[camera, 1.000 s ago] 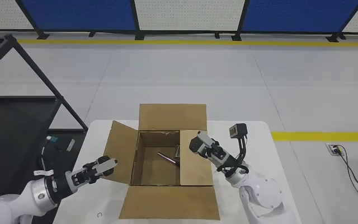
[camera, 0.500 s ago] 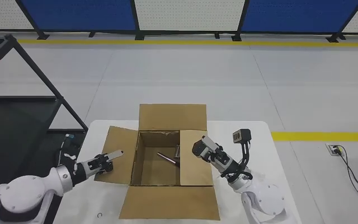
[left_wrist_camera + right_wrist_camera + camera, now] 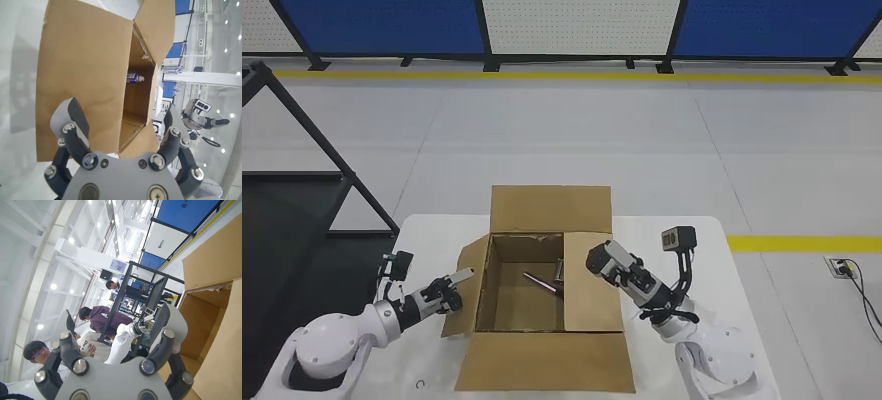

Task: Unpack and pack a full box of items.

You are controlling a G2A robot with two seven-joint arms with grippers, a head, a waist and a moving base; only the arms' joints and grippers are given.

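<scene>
Facing box point(image 3: 542, 362), left pincer point(image 3: 456, 279) spread, close beside

overhead plus wrists, box point(image 3: 550, 208) in common

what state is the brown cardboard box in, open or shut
Open. The brown cardboard box has three of its four flaps folded away from its top, and a blue-labelled spray can shows inside it.

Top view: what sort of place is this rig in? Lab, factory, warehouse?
Probably an industrial test hall or lab: blue partition panels and a yellow floor line bound the area, and the right wrist view shows a high white ceiling with rows of lights and a black metal rack.
</scene>
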